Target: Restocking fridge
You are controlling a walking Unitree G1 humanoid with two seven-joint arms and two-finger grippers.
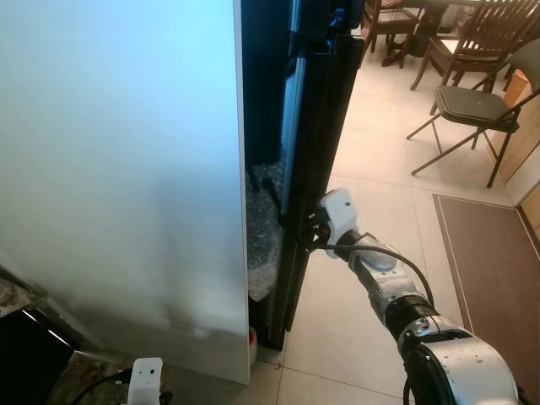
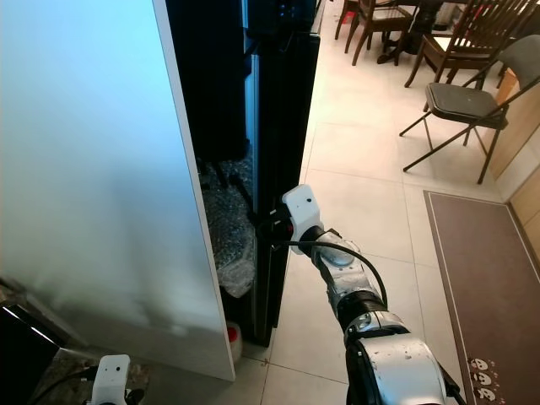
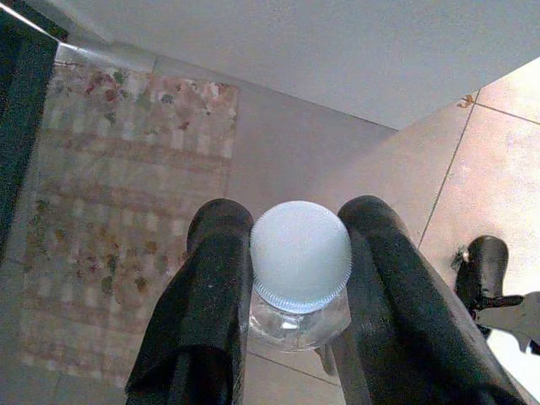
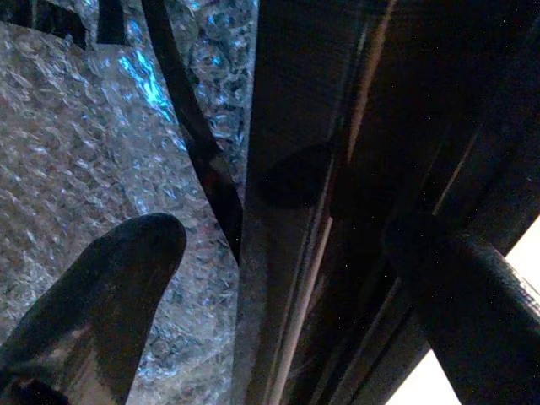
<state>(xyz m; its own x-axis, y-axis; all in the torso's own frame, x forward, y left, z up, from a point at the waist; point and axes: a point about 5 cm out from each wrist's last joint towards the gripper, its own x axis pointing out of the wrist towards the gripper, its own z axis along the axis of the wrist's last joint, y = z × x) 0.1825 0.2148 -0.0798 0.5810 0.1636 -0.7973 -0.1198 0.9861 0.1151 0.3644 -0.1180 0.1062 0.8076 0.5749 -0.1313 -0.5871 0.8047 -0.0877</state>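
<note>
Right wrist view: the right gripper (image 4: 278, 278) straddles the edge of the black fridge door (image 4: 337, 169), one finger (image 4: 101, 295) on the inner side against crinkled bubble wrap (image 4: 76, 143), the other finger (image 4: 472, 287) on the outer side. The fingers stand apart around the door edge; whether they press on it cannot be told.

Head views: the right arm reaches forward to the door edge (image 1: 316, 126) at low height. The door stands partly open beside a tall white panel (image 1: 126, 169). Bubble wrap (image 1: 263, 228) fills the lower interior. A folding chair (image 1: 472, 105) and a brown mat (image 1: 494, 278) lie well clear on the tiled floor (image 1: 380, 169).

Left wrist view: the left gripper (image 3: 295, 278) is closed on a clear bottle (image 3: 301, 261) with a pale blue cap, held at the neck, low by the robot's left side above a patterned rug (image 3: 110, 211).

Step in hand, as judged: widen the door opening.
1. Keep the door edge seated between both fingers.
2. Swing along the door's arc, not straight outward.
3. Hold the bottle upright and away from the panel.
4. Open fully before reaching inside; the wrap may obstruct placement.
</note>
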